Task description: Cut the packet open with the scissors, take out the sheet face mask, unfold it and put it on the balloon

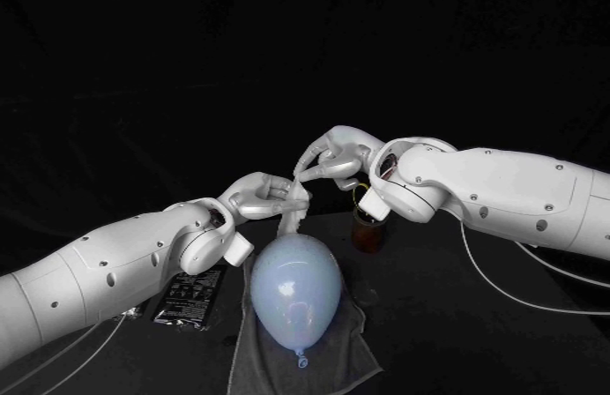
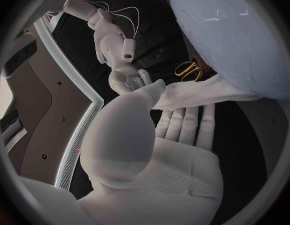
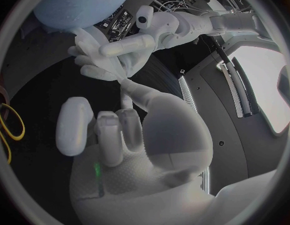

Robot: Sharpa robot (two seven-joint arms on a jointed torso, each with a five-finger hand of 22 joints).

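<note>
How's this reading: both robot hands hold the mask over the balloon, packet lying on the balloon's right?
No: the head view shows the packet on the balloon's left. The left robot hand and right robot hand do hold the mask over the balloon.

Packet (image 1: 190, 300) half under the left arm, print too small to read. Scissors (image 2: 189, 70) by the brown cup. Mask (image 2: 201, 92) top end buried in the right hand (image 1: 333, 161) fingers.

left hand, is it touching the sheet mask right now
Touching. The left wrist view shows the left hand pinching the white sheet mask between thumb and fingers, just beside the balloon.
</note>
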